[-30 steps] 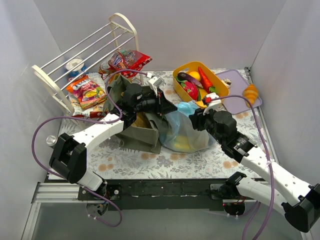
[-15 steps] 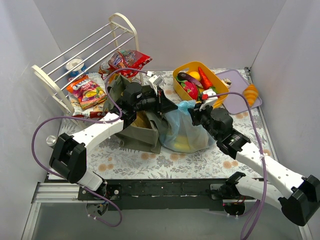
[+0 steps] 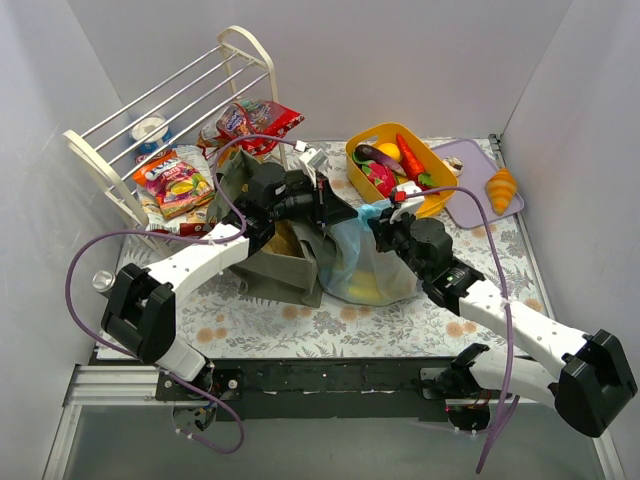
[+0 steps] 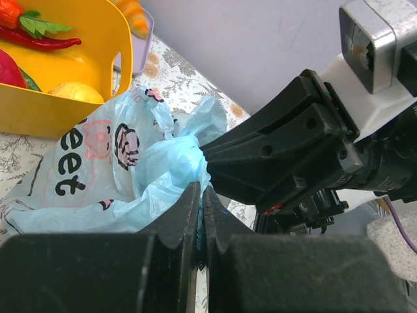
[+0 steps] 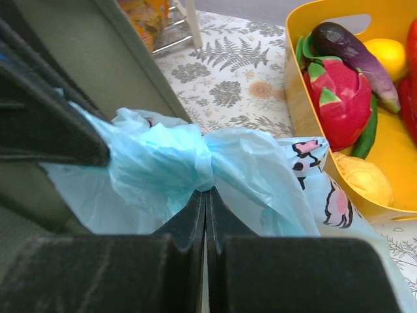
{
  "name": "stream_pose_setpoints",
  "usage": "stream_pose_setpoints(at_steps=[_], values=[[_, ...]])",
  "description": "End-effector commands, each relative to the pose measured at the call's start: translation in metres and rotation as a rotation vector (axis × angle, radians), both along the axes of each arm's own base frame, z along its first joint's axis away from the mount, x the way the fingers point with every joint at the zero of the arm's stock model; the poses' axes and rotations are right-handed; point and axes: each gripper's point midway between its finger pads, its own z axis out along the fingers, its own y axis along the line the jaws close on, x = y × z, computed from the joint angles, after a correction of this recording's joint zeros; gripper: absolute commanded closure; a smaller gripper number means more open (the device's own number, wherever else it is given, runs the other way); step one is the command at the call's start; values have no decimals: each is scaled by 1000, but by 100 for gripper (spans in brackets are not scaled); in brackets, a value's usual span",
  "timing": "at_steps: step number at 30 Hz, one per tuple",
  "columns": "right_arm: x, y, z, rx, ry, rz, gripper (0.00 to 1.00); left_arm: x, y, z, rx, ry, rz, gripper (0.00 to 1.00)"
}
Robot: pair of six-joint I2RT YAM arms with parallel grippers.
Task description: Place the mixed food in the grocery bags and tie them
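A flower-patterned bench (image 3: 300, 320) is seen from above, with a white rack (image 3: 150, 110) at its far left corner. An olive tote (image 3: 275, 270) stands slumped and open left of centre, and a blue bag (image 3: 365, 265) is set just beside it on the right, the two touching. Something yellow shows through the bag's thin plastic low down. A yellow tub (image 3: 352, 150) is placed behind the bag, near it. Glossy packets (image 3: 172, 180) are lying on the rack's lower shelf, and more are piled behind the tote. An eggplant (image 5: 355, 55) is held in the tub among other toy food. The bag's top is gathered into a twisted bunch above its body, between the two arms. The left fingers (image 4: 195, 195) are brought together at the tips and are clamped on that bunch from the tote side. The right fingers (image 5: 201, 202) are likewise pressed together, and the bunch is pinched from the opposite side, just under where the plastic narrows. In the left wrist view the two pairs of fingers are nearly met across the plastic.
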Motion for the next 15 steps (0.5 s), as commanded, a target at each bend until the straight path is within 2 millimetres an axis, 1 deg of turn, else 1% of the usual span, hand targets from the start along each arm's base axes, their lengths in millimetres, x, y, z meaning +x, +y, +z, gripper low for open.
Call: stream_pose_setpoints(at_steps=[1,3,4,7,10,12,13,14,15], values=[[27,-14,22,39,-102,-131,99,-6,-7,26,-46,-43,-41,100],[35,-17,24,39,-109,-149,99,-8,-8,27,-48,-42,-47,100],[42,-21,25,40,-113,-163,99,-9,-9,26,-47,-40,-50,100],[50,-26,24,42,-115,-178,99,-9,-10,23,-42,-28,-54,100],[53,-28,22,53,-118,-171,99,-10,-10,21,-38,-25,-53,100],[50,-21,15,57,-103,-134,99,-9,-10,21,-38,-25,-53,100],[49,-17,8,60,-86,-116,99,-9,-11,22,-39,-27,-53,100],[44,-7,5,75,-71,-57,99,-8,-12,22,-41,-28,-55,100],[41,-1,-1,105,-50,-32,99,-8,-12,23,-43,-30,-53,100]])
